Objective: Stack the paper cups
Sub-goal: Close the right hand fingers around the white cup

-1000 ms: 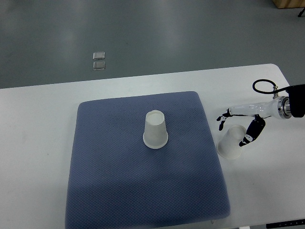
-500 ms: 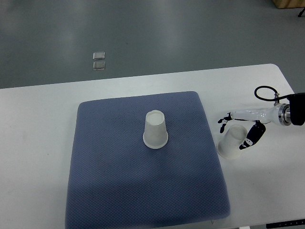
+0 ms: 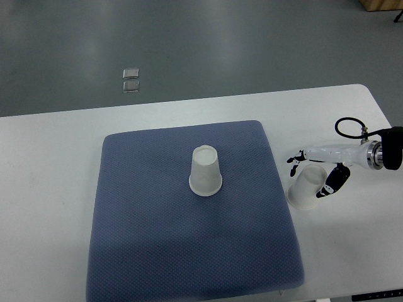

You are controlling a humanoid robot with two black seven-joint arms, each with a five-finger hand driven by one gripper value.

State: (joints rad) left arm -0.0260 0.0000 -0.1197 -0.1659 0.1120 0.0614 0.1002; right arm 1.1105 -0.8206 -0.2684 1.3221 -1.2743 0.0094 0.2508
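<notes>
One white paper cup (image 3: 205, 172) stands upside down in the middle of the blue-grey mat (image 3: 145, 239). A second white paper cup (image 3: 305, 187) stands upside down on the white table, just right of the mat's right edge. My right hand (image 3: 312, 171) comes in from the right edge and straddles this cup's base end, fingers spread on its far side and thumb on its near side. The fingers are open around the cup and not closed on it. The left arm does not show.
The white table (image 3: 50, 189) carries the mat. Its far edge runs across the upper picture, with grey floor beyond. Two small clear squares (image 3: 131, 80) lie on the floor. A black cable loop (image 3: 346, 126) rises from my right wrist.
My right hand has dropped lower and settled down around the second cup. The wrist has moved slightly toward the bottom edge. Neither cup has moved.
</notes>
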